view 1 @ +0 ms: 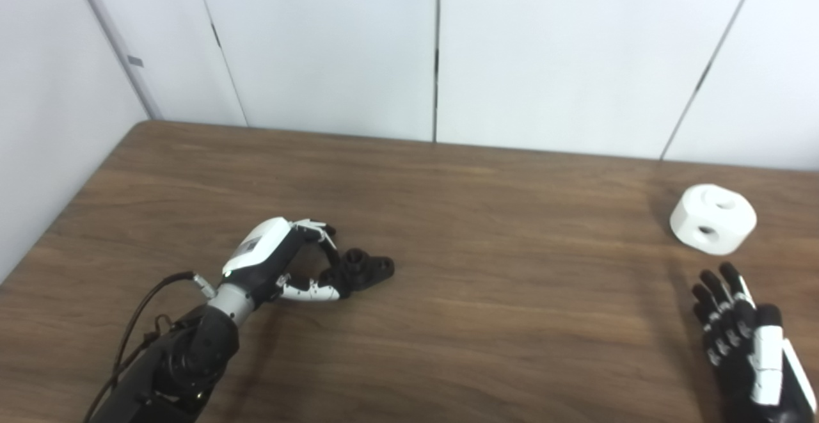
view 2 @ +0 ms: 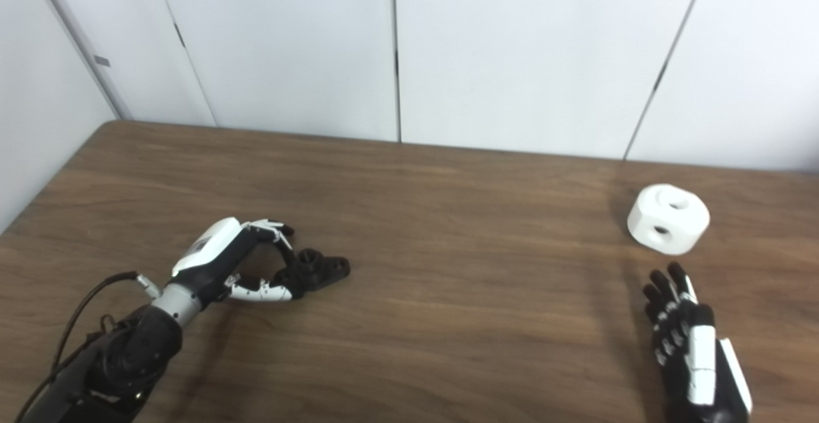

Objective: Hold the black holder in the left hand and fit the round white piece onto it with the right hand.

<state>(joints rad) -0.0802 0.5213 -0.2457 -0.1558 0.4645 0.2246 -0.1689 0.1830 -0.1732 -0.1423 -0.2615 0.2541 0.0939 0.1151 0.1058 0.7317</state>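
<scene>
Left hand (view 1: 275, 263) is at the black holder (view 1: 366, 268), which lies flat on the desk (view 1: 486, 320) left of centre. Fingers (view 1: 313, 292) and thumb curl round its near end, tips touching or almost touching; can't tell if it's clamped yet, and it isn't lifted. The holder's long axis runs roughly left-right, pointing away from the hand toward the desk's middle.

White piece (view 1: 713, 218) sits far right near the back edge, round with flats, one hole on top and one in the side facing us. Right hand (view 1: 745, 340) is just short of it, fingers apart and straight, holding nothing. The piece lies straight ahead of those fingertips, a little further from the robot.

The right hand is much nearer the piece; holder and piece are well apart. Bare desk between them, nothing blocking either reach. Likely next: firm up the left grip, and reach forward with the right.
</scene>
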